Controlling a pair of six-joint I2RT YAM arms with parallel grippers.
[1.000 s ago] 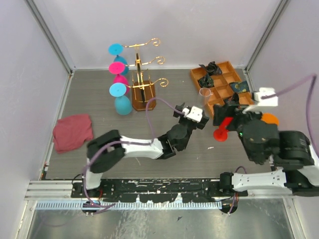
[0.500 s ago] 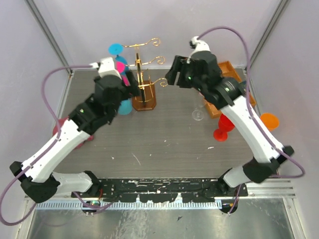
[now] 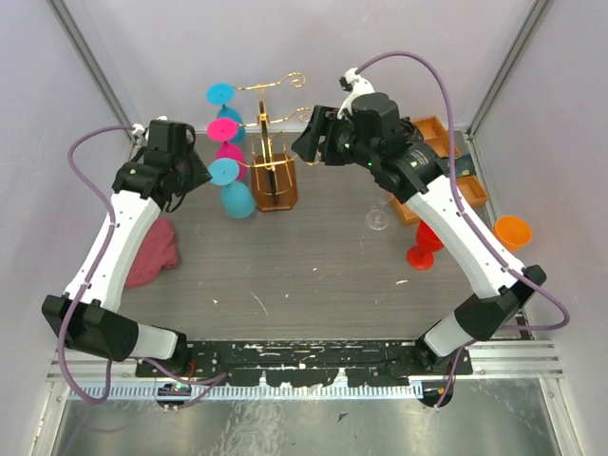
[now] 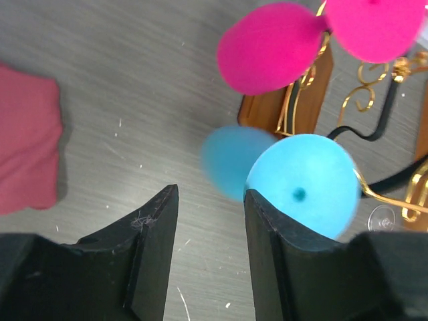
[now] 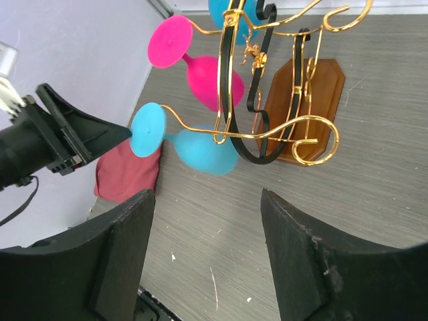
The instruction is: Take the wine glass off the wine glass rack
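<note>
Both jaws apart (empty); blue wine glass [image 3: 236, 201] on rack [image 3: 275, 193], pink glass [image 3: 224, 128] close alongside

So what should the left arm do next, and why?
Probably nudge the open left gripper sideways toward the lower blue glass: its round foot sits beside the gap, beyond one finger, not between them, and it hangs on the gold rack.
</note>
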